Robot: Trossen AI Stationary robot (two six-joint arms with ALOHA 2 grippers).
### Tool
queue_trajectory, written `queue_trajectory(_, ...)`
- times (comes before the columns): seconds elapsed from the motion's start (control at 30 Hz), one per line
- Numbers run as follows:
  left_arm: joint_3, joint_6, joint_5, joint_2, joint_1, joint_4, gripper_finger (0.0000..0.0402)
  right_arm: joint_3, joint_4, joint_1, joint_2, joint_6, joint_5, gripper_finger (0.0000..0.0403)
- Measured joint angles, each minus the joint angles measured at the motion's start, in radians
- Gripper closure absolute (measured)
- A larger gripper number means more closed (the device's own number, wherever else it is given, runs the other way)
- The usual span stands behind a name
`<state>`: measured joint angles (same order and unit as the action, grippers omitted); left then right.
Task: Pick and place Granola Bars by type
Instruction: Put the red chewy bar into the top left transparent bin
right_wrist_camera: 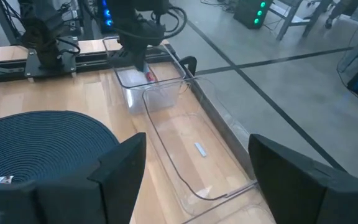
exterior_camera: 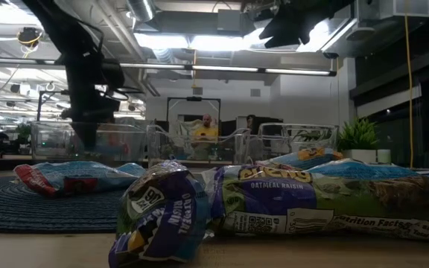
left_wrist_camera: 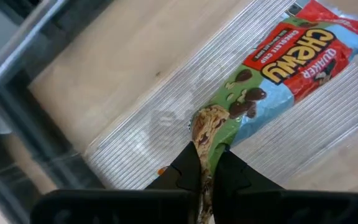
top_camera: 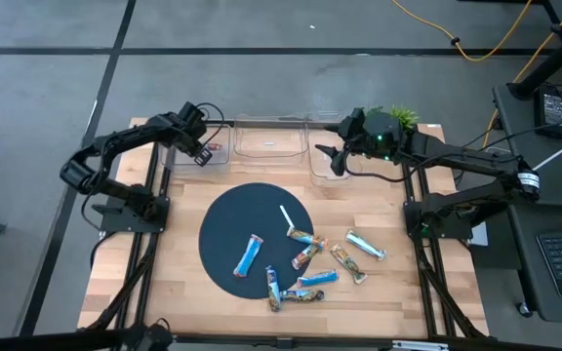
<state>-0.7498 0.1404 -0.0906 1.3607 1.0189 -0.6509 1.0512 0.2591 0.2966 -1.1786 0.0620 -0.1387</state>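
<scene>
My left gripper (top_camera: pixel 204 148) stands over the left clear bin (top_camera: pixel 185 156) at the table's far edge, shut on a red, blue and green chewy bar (left_wrist_camera: pixel 272 68). My right gripper (top_camera: pixel 336 158) hovers open above the right clear bin (top_camera: pixel 322 172), touching nothing. A blue bar (top_camera: pixel 250 255) lies flat on the dark round mat (top_camera: pixel 232 219). Several more bars lie on the mat's right edge and the wood beside it, among them a blue one (top_camera: pixel 366 246) and a multicolour one (top_camera: pixel 303 237). In the low view, purple and green bars (exterior_camera: pixel 304 201) fill the foreground. My left gripper pinches the bar's crimped green end (left_wrist_camera: pixel 205 144) between its two fingers (left_wrist_camera: pixel 188 169), coming from above and pointing down. The bar hangs below the fingers inside the left bin. Whether its red lower end (left_wrist_camera: pixel 319 28) rests on the bin's ribbed floor I cannot tell.
Three clear bins stand in a row along the far edge, the middle one (top_camera: pixel 271 152) between my two grippers. A thin white strip (top_camera: pixel 286 216) lies on the mat. A small plant (top_camera: pixel 403 117) sits at the far right corner. People show in the room beyond (exterior_camera: pixel 205 130).
</scene>
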Motion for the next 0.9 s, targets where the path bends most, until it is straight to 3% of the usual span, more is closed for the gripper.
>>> queue_trajectory(0.37,-0.001,0.001,0.015,0.024,-0.001,0.002,0.0381,0.000,0.000,0.000,0.000,0.003,0.000,0.0118)
queue_trajectory(0.63,-0.007,-0.004,-0.002,-0.011,-0.001,-0.011,0.0334,0.000,0.000,0.000,0.000,0.027,0.000,0.0118)
queue_trajectory(0.9,-0.159,-0.004,0.056,-0.100,-0.016,-0.108,0.0288,0.000,0.000,0.000,0.000,0.029,0.000,0.0118)
